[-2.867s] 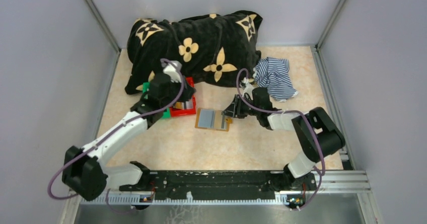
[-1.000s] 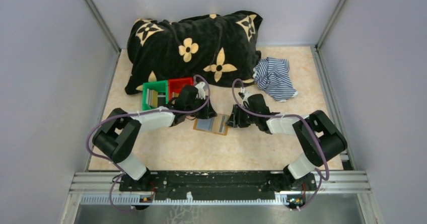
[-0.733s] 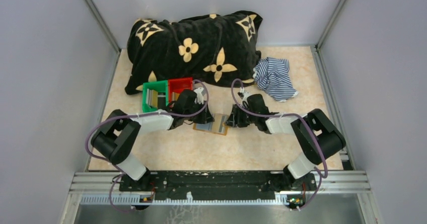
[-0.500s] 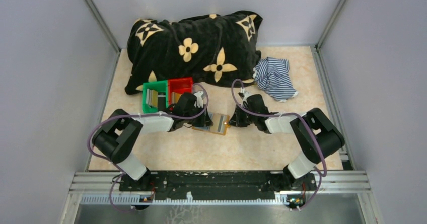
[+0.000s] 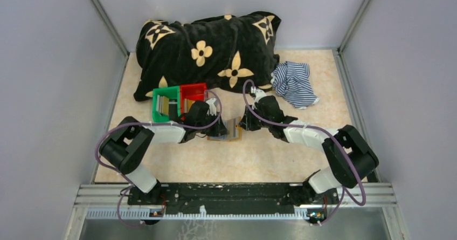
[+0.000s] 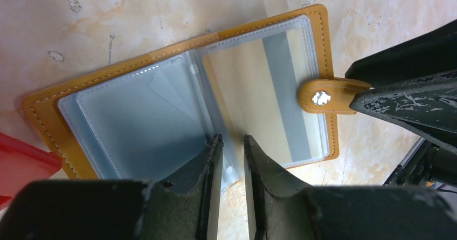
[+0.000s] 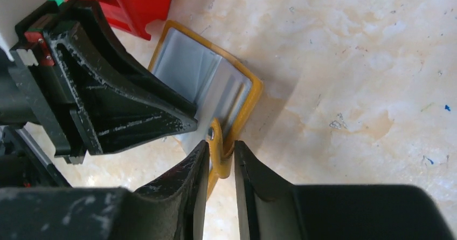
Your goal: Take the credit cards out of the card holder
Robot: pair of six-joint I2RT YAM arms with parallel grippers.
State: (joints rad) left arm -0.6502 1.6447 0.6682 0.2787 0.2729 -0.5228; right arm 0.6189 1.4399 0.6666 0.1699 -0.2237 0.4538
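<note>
The card holder (image 5: pixel 228 130) lies open on the table, tan-orange with grey-blue clear pockets (image 6: pixel 140 116). A yellowish card with a grey stripe (image 6: pixel 253 83) sits in its right half. My right gripper (image 7: pixel 221 153) is shut on the holder's little tab (image 7: pixel 214 143) and tilts that half (image 7: pixel 253 94) up off the table. My left gripper (image 6: pixel 232 148) stands over the fold, fingers nearly together on the near edge of a clear pocket leaf. The tab also shows in the left wrist view (image 6: pixel 323 96). In the top view the left gripper (image 5: pixel 214 130) and right gripper (image 5: pixel 242 124) flank the holder.
A green bin (image 5: pixel 160 97) and a red bin (image 5: pixel 193 90) stand just behind the left gripper, with cards inside (image 5: pixel 171 106). A black flowered blanket (image 5: pixel 210 46) fills the back. A striped blue-white cloth (image 5: pixel 293 83) lies at the back right.
My left gripper came from the bins to the holder's fold and closed in. My right gripper turned slightly, holding the tab side of the holder upward.
</note>
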